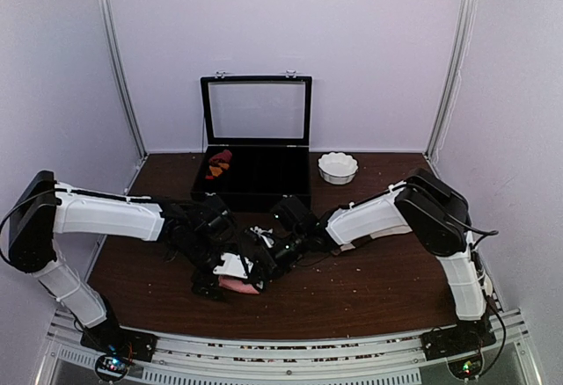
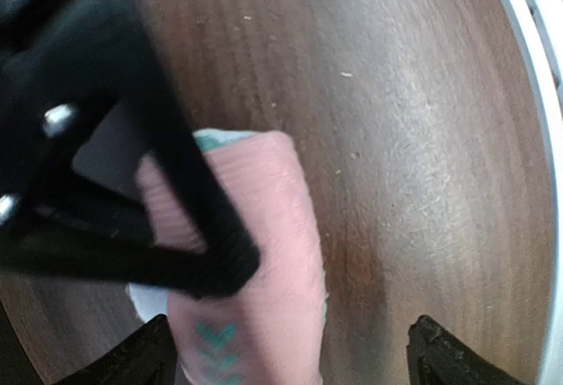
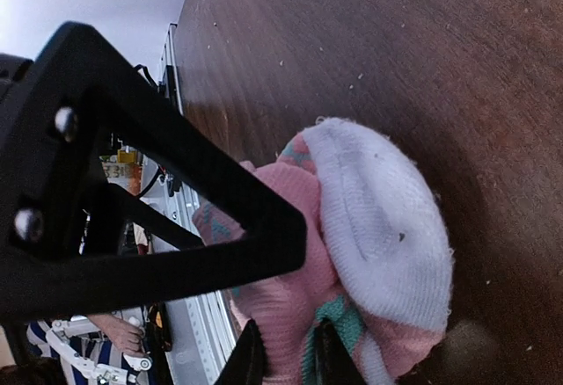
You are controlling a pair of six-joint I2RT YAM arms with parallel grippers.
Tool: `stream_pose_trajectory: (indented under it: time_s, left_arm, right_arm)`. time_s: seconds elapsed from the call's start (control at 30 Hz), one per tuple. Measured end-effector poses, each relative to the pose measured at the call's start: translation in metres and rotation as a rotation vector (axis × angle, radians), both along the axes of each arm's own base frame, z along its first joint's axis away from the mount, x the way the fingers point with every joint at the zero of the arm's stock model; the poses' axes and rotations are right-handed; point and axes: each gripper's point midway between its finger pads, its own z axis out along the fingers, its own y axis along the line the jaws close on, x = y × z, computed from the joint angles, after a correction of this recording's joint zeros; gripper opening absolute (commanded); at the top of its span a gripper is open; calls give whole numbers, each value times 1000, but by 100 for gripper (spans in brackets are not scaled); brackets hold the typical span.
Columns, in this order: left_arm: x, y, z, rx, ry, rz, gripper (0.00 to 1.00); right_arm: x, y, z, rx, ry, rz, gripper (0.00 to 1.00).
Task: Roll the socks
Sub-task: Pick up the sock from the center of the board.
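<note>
- Black left end effector [image 2: 292,354]: its fingers are spread wide over the tabletop [image 2: 422,139], with the socks [image 2: 273,253] lying between them.
- Pink-and-mint fabric rolled with a pale cream piece: the socks rest toward the tabletop's front edge, a little left of its middle.
- Black too, the right end effector [image 3: 290,359] has its fingers pressed close, pinching the roll's pink fabric.
- White bowl [image 1: 338,167] stands by the back edge, just right of an open case [image 1: 255,187].
</note>
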Motion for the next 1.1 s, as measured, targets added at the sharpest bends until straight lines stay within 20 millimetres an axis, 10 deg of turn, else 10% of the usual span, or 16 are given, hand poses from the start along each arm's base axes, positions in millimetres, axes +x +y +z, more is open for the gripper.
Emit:
stream_pose_trajectory:
  time_s: [0.4,0.63,0.8,1.1]
  left_arm:
    - [24,-9,-22,119,-77,8,0]
    - [26,-17,-19,111,-12,11,0]
    - [34,-28,-8,13,169,67,0]
    - [53,-39,76,-185,429,167,0]
  right_arm:
    - [5,-2,0,7,86,-50,0]
    - [9,-15,3,32,-4,-103,30]
    - [21,-38,11,41,-192,-207,33]
    - [35,-97,91,119,-633,-368,42]
